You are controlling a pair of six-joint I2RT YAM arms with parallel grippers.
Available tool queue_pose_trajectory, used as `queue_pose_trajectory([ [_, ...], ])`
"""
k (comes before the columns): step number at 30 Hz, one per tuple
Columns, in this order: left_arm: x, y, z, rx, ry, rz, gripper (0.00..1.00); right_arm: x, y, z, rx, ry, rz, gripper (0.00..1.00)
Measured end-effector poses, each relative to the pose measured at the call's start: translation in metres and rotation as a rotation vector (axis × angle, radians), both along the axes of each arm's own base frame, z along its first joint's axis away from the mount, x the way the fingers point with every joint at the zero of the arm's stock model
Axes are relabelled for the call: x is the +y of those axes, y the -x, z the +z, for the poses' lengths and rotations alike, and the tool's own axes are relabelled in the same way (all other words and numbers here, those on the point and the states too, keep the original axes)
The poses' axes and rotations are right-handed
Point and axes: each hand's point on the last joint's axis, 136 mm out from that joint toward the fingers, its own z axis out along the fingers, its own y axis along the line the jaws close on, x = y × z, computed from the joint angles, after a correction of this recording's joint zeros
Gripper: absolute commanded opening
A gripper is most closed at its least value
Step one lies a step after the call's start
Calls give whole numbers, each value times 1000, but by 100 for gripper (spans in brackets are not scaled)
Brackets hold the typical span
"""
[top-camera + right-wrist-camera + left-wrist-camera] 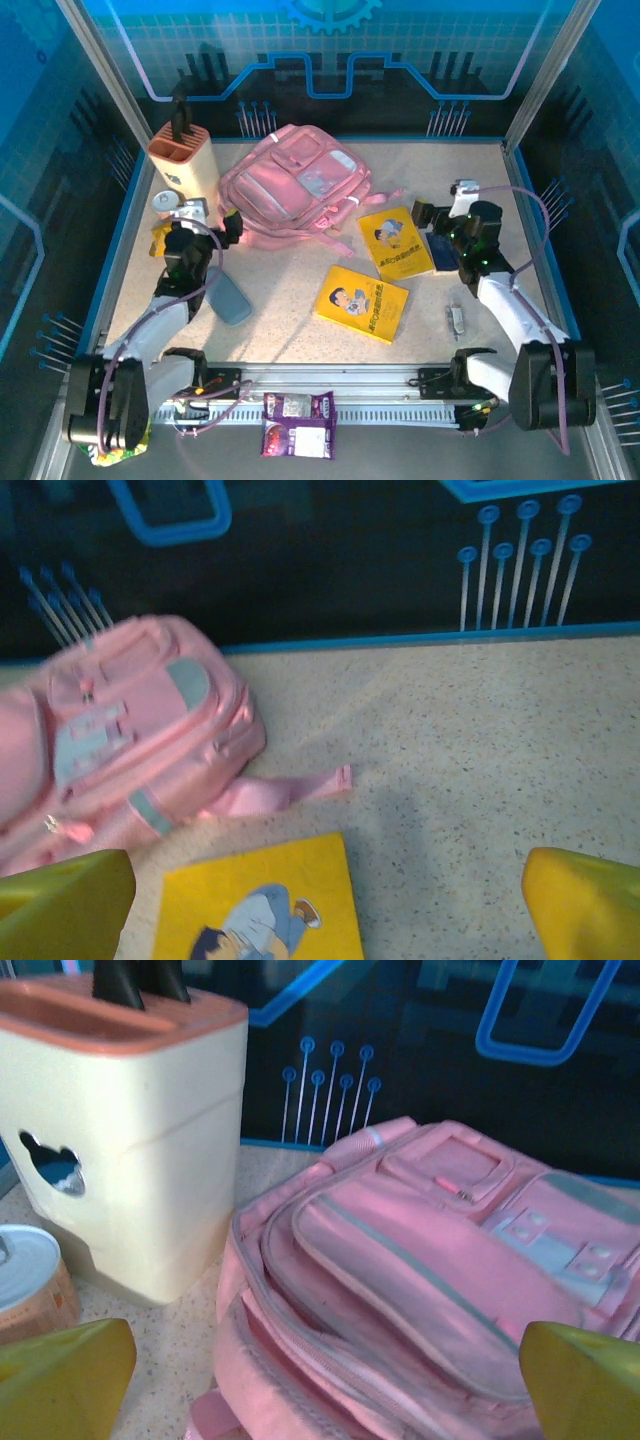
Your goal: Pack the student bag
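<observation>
Mia: Nearest the lens, at six o'clock, what lies on the rail?

Tom: A purple-and-white snack packet point(298, 424), flat between the two arm bases. Its print is too small to read.

Mia: Is any writing legible elsewhere?

Tom: None that I can make out. The near yellow book point(362, 302) lies on the table point(300, 265) toward five o'clock, and the far yellow book point(395, 242) toward three. Each cover carries a cartoon figure and dark characters, too small to read.

Mia: And the containers?

Tom: At ten o'clock stands a cream holder point(180, 152) with a salmon top, and black handles point(181, 112) stick up out of it. A cut-out point(50, 1165) in its side shows blue. Just beside its foot sits a can point(168, 203) with a pale lid on. A grey-blue oval pouch point(229, 298) lies toward eight o'clock.

Mia: Where is the student bag?

Tom: The student bag point(295, 185) lies at about twelve o'clock, front side up, its pale pocket panel showing and its pink straps trailing toward four o'clock. What it holds I cannot tell.

Mia: How do the pincers stand?

Tom: The left gripper point(230, 226) sits just off the bag's eight o'clock corner, its yellow fingers point(60, 1380) spread wide with nothing between them. The right gripper point(428, 230) is over the far yellow book's three o'clock edge, its fingers point(585, 900) equally wide apart and holding nothing.
</observation>
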Motion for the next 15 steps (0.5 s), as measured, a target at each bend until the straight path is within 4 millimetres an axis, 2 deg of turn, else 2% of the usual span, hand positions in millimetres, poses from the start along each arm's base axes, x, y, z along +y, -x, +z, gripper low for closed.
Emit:
queue_pose_trajectory([
  [3, 0, 8, 24, -19, 64, 9, 99, -19, 8, 6, 58, -79, -80, 100],
  [7, 2, 20, 45, -20, 171, 32, 99, -48, 21, -6, 155, -187, -210, 100],
  [10, 8, 32, 44, 6, 259, 85, 99, -61, 31, -22, 230, -257, -274, 100],
  [15, 11, 50, 25, 115, 386, 143, 99, -46, 46, -34, 321, -322, -239, 100],
])
